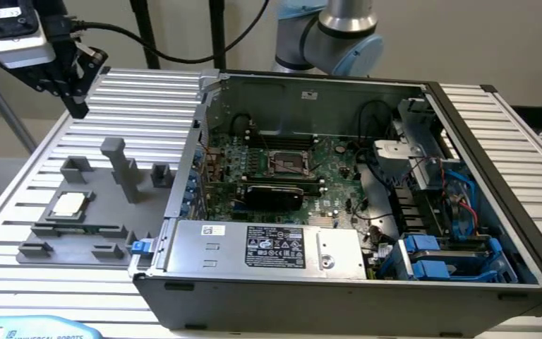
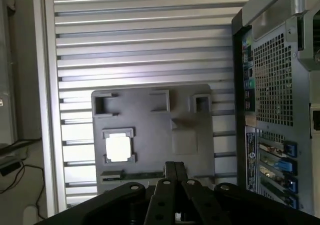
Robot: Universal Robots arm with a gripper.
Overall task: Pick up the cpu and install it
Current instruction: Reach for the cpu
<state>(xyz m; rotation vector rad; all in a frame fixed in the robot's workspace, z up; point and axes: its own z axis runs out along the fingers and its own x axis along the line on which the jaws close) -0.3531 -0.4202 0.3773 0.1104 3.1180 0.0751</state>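
The cpu [image 1: 68, 204] is a small silver square lying flat in a recess of the grey fixture plate [image 1: 82, 240], at the exterior view's left. In the wrist view the cpu [image 2: 119, 148] shows as a bright square on the fixture plate [image 2: 150, 130]. My gripper [image 1: 75, 106] hangs high above the table's far left corner, well away from the cpu, its fingers together and holding nothing. The wrist view shows the shut fingers [image 2: 175, 172] from above. The black-framed socket [image 1: 288, 164] sits on the motherboard inside the open computer case [image 1: 346, 282].
Grey upright blocks [image 1: 116, 166] rise from the fixture plate. The case takes up the middle and right of the slatted aluminium table [image 1: 149, 92]. Cables [image 1: 412, 191] and blue drive brackets [image 1: 431, 258] crowd the case's right side. The case's rear panel [image 2: 272, 85] is beside the fixture.
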